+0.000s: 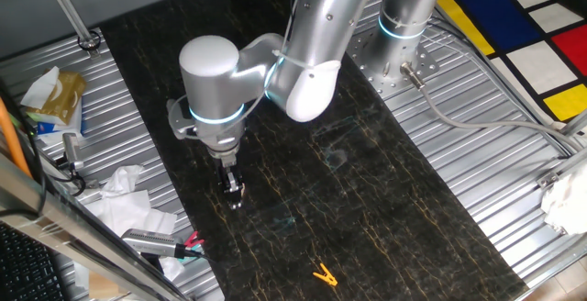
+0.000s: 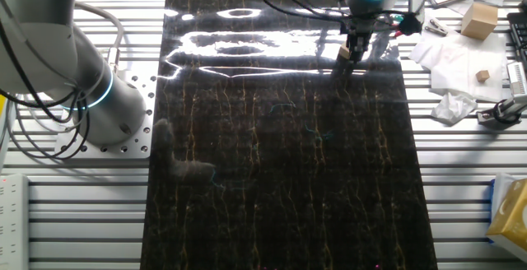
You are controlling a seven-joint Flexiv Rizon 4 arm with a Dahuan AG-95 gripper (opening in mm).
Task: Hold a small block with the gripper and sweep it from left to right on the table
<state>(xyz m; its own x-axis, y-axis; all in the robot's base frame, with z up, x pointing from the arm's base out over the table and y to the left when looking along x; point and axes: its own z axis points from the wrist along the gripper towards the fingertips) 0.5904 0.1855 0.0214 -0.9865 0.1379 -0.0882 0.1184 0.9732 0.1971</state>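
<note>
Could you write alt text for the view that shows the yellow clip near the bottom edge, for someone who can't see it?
A silver robot arm reaches down over a long black table with gold veins, its narrow black tool almost touching the surface. A yellow clip lies on the table nearer the camera, and crumpled white tissue sits on the ribbed metal frame to the left.

A yellow clip (image 1: 323,274) lies on dark marble, crumpled white paper (image 1: 124,200) on ribbed metal.
</note>
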